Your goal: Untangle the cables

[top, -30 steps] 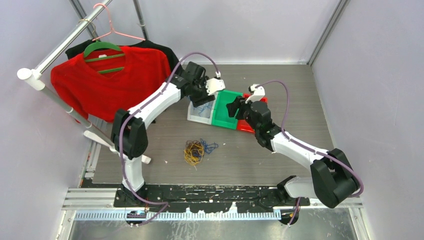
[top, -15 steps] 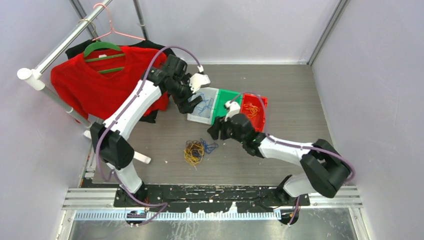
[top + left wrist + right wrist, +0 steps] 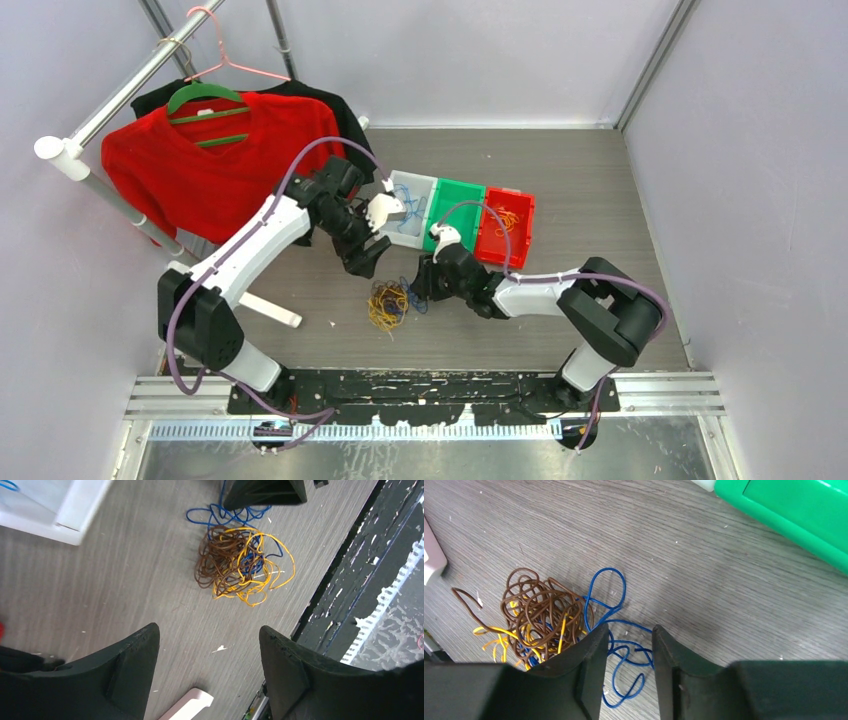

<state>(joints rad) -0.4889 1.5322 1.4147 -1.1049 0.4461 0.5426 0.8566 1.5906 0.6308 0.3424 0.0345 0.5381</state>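
One clump of cables (image 3: 388,303), three bins (image 3: 462,205), left hand (image 3: 207,635) spread, right hand (image 3: 630,632) parted

Both arms are the same build. Left arm (image 3: 262,238) and right arm (image 3: 532,297): smooth white shell links set between chunky black joint housings (image 3: 203,322) with rounded edges. The largest black housings sit near the base end.

One thin purple cable (image 3: 335,139) per arm, arching free of the links in loops.

A small white camera block (image 3: 386,207) at each wrist.

Left hand (image 3: 207,632) and right hand (image 3: 629,632): two fingers (image 3: 131,676) each, matte black plastic. They are broad at the root, taper to a wedge tip, and have flat inner faces and faceted outer sides.
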